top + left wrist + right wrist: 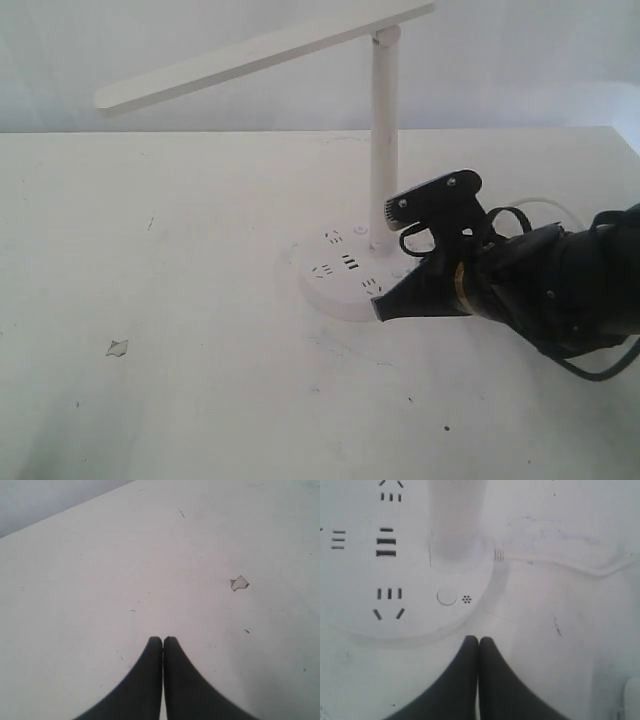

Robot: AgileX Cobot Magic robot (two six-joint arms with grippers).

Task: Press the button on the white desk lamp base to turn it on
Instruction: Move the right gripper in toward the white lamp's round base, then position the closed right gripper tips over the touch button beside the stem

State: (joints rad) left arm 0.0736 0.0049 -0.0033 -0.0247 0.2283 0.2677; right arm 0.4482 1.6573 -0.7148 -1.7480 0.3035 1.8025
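The white desk lamp (383, 130) stands mid-table, its flat bar head (262, 52) reaching left from a slim pole. Its round white base (335, 270) carries socket holes and dark USB slots (349, 263). In the right wrist view the base (415, 615) shows a small round button (447, 596) beside a cluster of tiny holes, near the pole (456, 520). My right gripper (478, 641) is shut and empty, its tips just off the base's rim, short of the button; in the exterior view the right gripper (381, 308) sits at the base's right edge. My left gripper (162, 641) is shut over bare table.
The lamp's white cord (560, 565) runs from the base across the table (180, 250) behind my right arm. A small chipped spot (117, 348) marks the table at left, also seen as a chipped spot (239, 583) in the left wrist view.
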